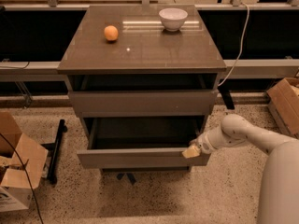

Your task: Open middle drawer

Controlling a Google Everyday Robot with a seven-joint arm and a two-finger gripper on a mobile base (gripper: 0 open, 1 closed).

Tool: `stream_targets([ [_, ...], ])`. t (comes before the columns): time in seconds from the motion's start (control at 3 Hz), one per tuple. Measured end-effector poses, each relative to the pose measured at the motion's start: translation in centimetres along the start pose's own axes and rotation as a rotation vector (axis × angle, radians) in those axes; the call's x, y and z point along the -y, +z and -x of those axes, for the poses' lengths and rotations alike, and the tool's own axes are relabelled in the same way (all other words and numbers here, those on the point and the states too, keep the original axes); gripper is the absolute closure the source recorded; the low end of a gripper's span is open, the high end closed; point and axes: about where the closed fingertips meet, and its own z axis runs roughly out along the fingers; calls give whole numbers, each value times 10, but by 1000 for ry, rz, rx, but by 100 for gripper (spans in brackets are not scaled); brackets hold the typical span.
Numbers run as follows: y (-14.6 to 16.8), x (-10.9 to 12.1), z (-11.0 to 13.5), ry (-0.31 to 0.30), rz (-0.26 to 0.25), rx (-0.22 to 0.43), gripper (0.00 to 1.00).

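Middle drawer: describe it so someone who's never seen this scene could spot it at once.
Find the grey-brown cabinet with an orange and a white bowl on top. Under its upper drawer front sits the middle drawer. Unlike that neighbour, it is pulled out farther, showing a dark interior, with the end effector at its right front corner.

The glossy grey-brown worktop (140,59) carried an orange (111,33) towards its back left and a white bowl (173,18) at the back, well apart. A small white speck (128,50) lay near the orange. Below, the end effector (190,151) sat at the right end of the middle drawer (135,158) front.
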Motion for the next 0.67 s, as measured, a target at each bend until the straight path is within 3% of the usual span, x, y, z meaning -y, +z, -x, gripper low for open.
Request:
stream_targets([
  [0.33, 0, 0, 0, 0, 0, -1, 49],
  [0.67, 5, -6, -9, 1, 21, -57, 18],
])
